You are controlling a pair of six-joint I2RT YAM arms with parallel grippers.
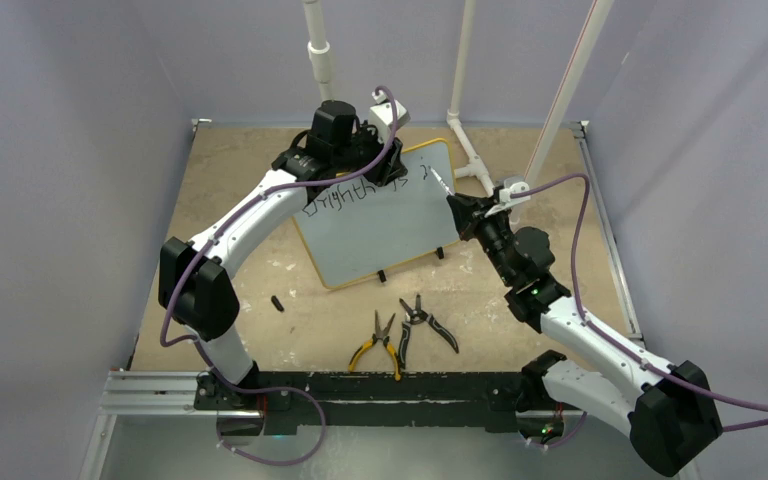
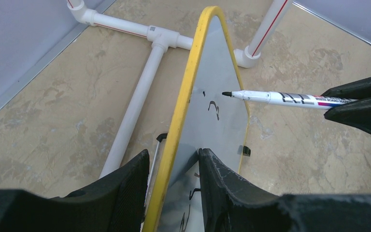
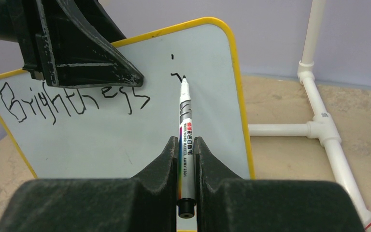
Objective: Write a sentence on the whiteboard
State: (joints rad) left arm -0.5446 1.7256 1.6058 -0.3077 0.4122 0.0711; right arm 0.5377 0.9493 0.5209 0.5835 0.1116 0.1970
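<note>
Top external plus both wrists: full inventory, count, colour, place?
whiteboard: 1, white, yellow rim, mid-table, tilted up
writing: 1 line, black, "Brightness" plus a started stroke, on the whiteboard
marker: 1, white body, black tip, tip at the board face
yellow-handled pliers: 1, near side, in front of the board
black-handled pliers: 1, right beside the yellow pair
small black piece: 1, left of the pliers, unidentifiable
pipe frame: 1, white, far side
table: 1, tan
left gripper: 1, black, clamping the whiteboard's far edge
right gripper: 1, black, shut on the marker
</note>
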